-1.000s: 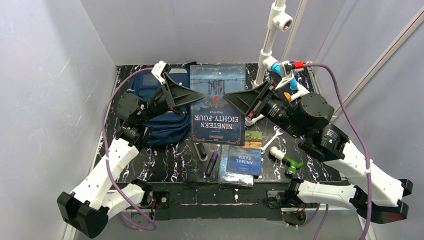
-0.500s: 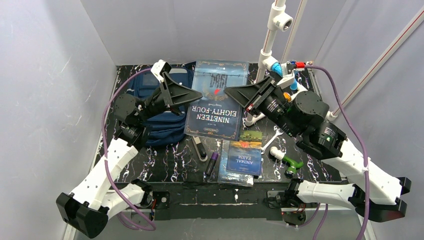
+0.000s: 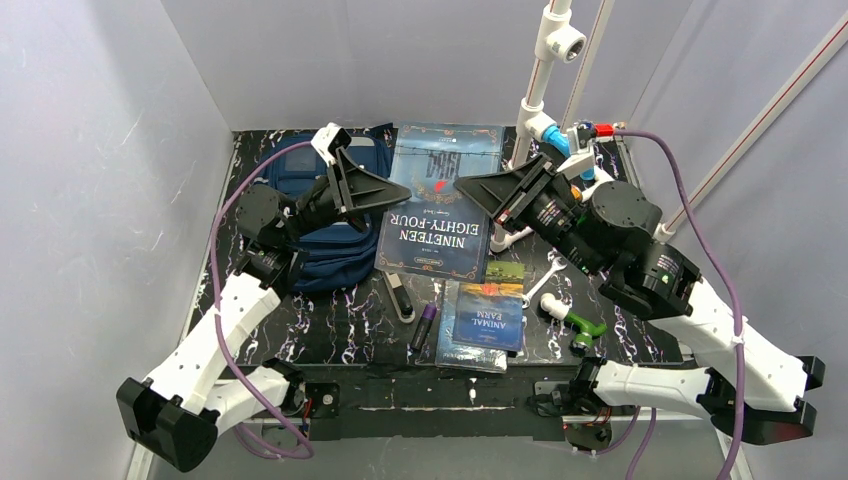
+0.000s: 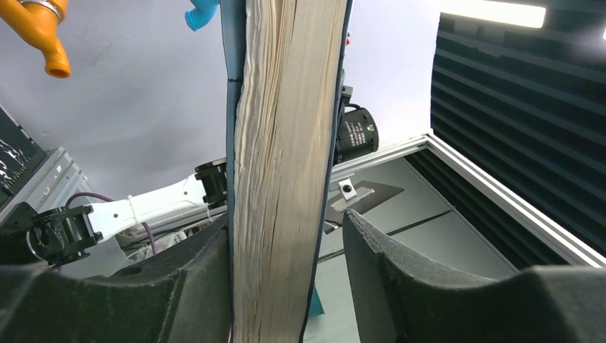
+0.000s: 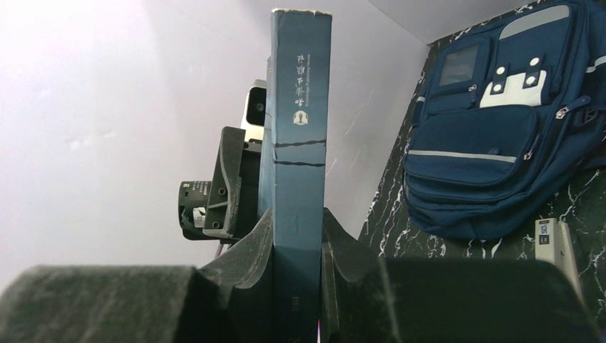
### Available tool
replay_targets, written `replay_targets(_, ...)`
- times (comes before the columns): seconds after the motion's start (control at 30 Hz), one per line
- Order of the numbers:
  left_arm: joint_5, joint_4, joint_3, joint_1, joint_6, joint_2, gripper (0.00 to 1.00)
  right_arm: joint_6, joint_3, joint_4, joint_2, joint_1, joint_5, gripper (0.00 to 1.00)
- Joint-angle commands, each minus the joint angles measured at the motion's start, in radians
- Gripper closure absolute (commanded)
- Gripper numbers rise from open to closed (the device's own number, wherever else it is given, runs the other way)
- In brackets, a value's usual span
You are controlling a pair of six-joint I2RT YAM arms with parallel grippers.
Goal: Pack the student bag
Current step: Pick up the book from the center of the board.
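The navy student bag (image 3: 335,255) lies at the back left of the table, partly under my left arm; the right wrist view shows its front pockets (image 5: 493,128). My right gripper (image 3: 472,190) is shut on the spine of a blue book, "Nineteen Eighty-Four" (image 3: 440,200), and holds it above the table; the spine (image 5: 300,107) stands between its jaws (image 5: 296,218). My left gripper (image 3: 397,190) is open around the opposite page edge (image 4: 279,179). In the left wrist view (image 4: 286,221) one jaw touches the cover and the other stands clear of it.
A smaller "Animal Farm" book (image 3: 487,320), a purple marker (image 3: 425,325) and a dark oblong item (image 3: 400,297) lie near the front. A wrench (image 3: 545,278) and a green-and-white pipe fitting (image 3: 580,328) lie at the right. A white pipe stand (image 3: 540,80) rises at the back right.
The big book has moved toward the back of the table and tilted slightly, carried by the right gripper. The left gripper has stayed nearly where it was, at its left edge.
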Motion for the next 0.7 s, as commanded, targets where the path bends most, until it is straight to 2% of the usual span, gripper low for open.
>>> replay_targets(0.0, 0.006, 0.068, 0.018, -0.003, 0.039, -0.001, 0.5, -0.049, 0.064, 0.068, 0.007, -0.003, -0.025, 0.99)
replay_targets(0.1, 0.018, 0.068, 0.028, -0.003, 0.053, 0.015, 0.54, -0.062, 0.066, 0.089, 0.018, -0.002, -0.054, 0.99)
replay_targets(0.13, 0.023, 0.068, 0.028, -0.003, 0.057, 0.02, 0.59, -0.07, 0.071, 0.088, 0.024, -0.003, -0.062, 0.99)
replay_targets(0.17, 0.029, 0.068, 0.029, -0.003, 0.065, 0.023, 0.67, -0.079, 0.078, 0.086, 0.029, -0.002, -0.067, 0.99)
replay_targets(0.2, 0.032, 0.068, 0.031, -0.003, 0.079, 0.024, 0.8, -0.089, 0.083, 0.081, 0.033, -0.003, -0.071, 0.99)
replay_targets(0.23, 0.031, 0.068, 0.033, -0.003, 0.098, 0.022, 0.99, -0.103, 0.087, 0.075, 0.037, -0.003, -0.073, 0.99)
replay_targets(0.27, 0.023, 0.066, 0.03, -0.003, 0.128, 0.017, 1.0, -0.126, 0.094, 0.064, 0.04, -0.003, -0.071, 0.99)
replay_targets(0.33, -0.007, -0.023, 0.031, -0.001, 0.238, -0.018, 1.0, -0.175, 0.12, 0.004, 0.051, -0.003, -0.054, 0.81)
replay_targets(0.37, -0.035, -0.155, 0.05, -0.002, 0.349, -0.048, 1.0, -0.21, 0.132, -0.037, 0.061, -0.002, -0.042, 0.72)
replay_targets(0.4, -0.087, -0.364, 0.086, -0.003, 0.506, -0.086, 1.0, -0.253, 0.136, -0.057, 0.067, -0.003, -0.042, 0.64)
replay_targets(0.47, -0.307, -0.782, 0.179, -0.004, 0.784, -0.159, 1.0, -0.327, 0.137, -0.099, 0.083, -0.003, -0.037, 0.43)
replay_targets(0.5, -0.417, -0.921, 0.206, -0.004, 0.875, -0.18, 1.0, -0.378, 0.136, -0.113, 0.095, -0.003, -0.046, 0.33)
replay_targets(0.57, -0.653, -1.125, 0.257, -0.004, 1.011, -0.2, 1.0, -0.487, 0.136, -0.137, 0.133, -0.003, -0.071, 0.19)
replay_targets(0.67, -0.92, -1.28, 0.288, -0.003, 1.102, -0.224, 1.0, -0.64, 0.138, -0.153, 0.196, -0.001, -0.122, 0.07)
